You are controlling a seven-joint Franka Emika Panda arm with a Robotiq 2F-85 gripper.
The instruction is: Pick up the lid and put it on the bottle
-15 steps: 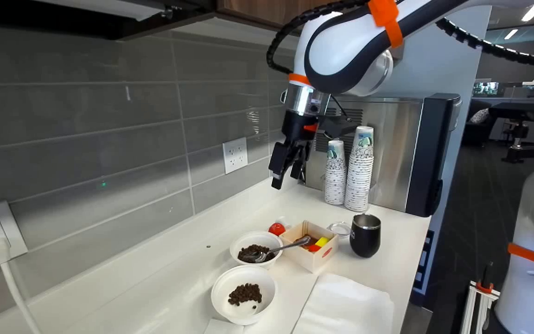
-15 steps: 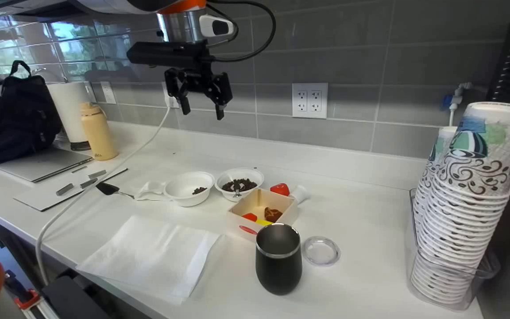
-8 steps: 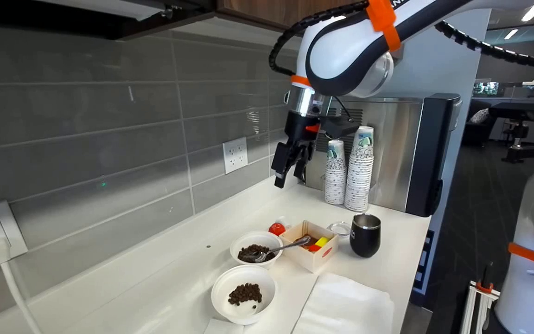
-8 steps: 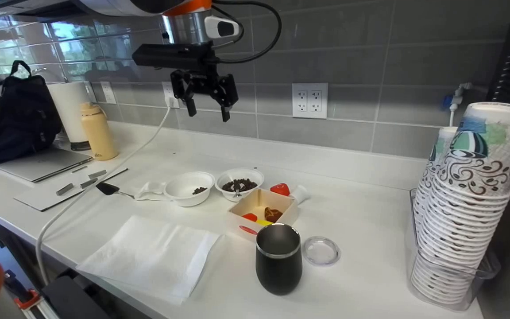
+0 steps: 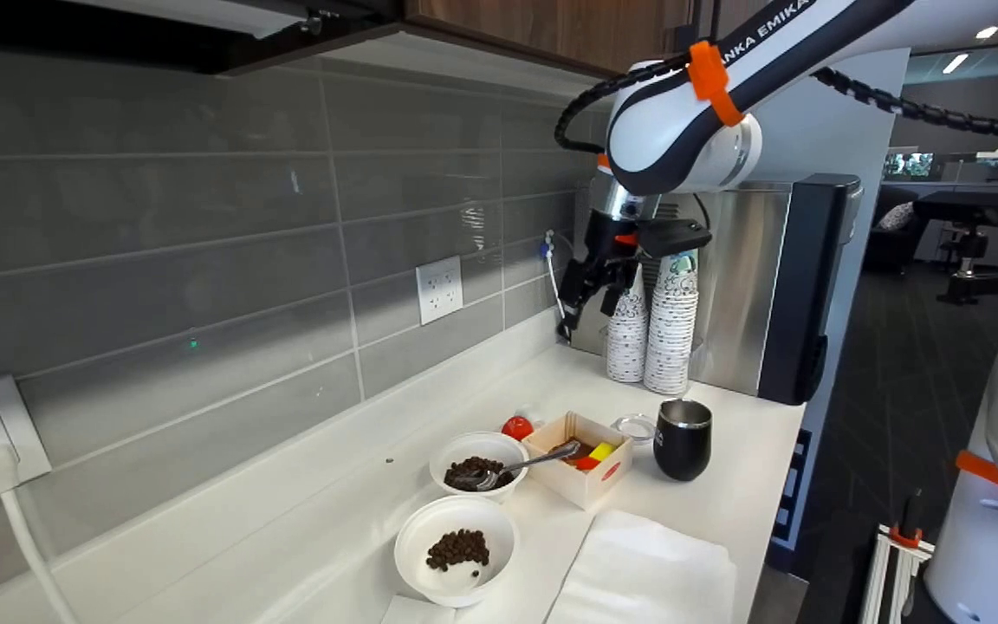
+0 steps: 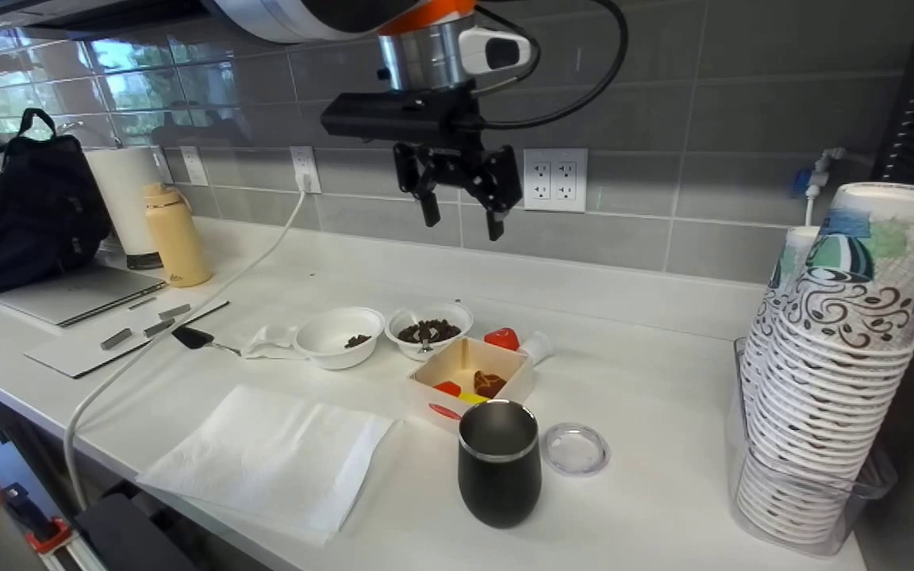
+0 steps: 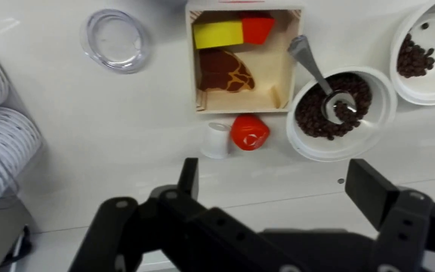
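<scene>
The clear round lid (image 6: pixel 575 449) lies flat on the counter beside the bottle (image 6: pixel 500 484), a short dark grey-black tumbler with a silver rim, upright and open on top. In an exterior view the lid (image 5: pixel 635 427) is just behind the bottle (image 5: pixel 683 446). The lid is at the upper left of the wrist view (image 7: pixel 115 40); the bottle itself cannot be made out there. My gripper (image 6: pixel 463 224) is open and empty, high above the counter, near the back wall. Its fingertips are wide apart in the wrist view (image 7: pixel 273 163), well away from the lid.
A wooden box (image 6: pixel 469 357) with toy food stands beside the bottle. Two white bowls (image 5: pixel 456 550) hold dark beans. A red toy (image 7: pixel 249 132) and white piece (image 7: pixel 216 140) lie by the box. Stacked paper cups (image 6: pixel 830 373) stand tall at one end. A napkin (image 6: pixel 266 460) lies in front.
My gripper has moved along the counter towards the paper cups, staying open and a little lower in an exterior view. The lid, bottle and other objects have not moved.
</scene>
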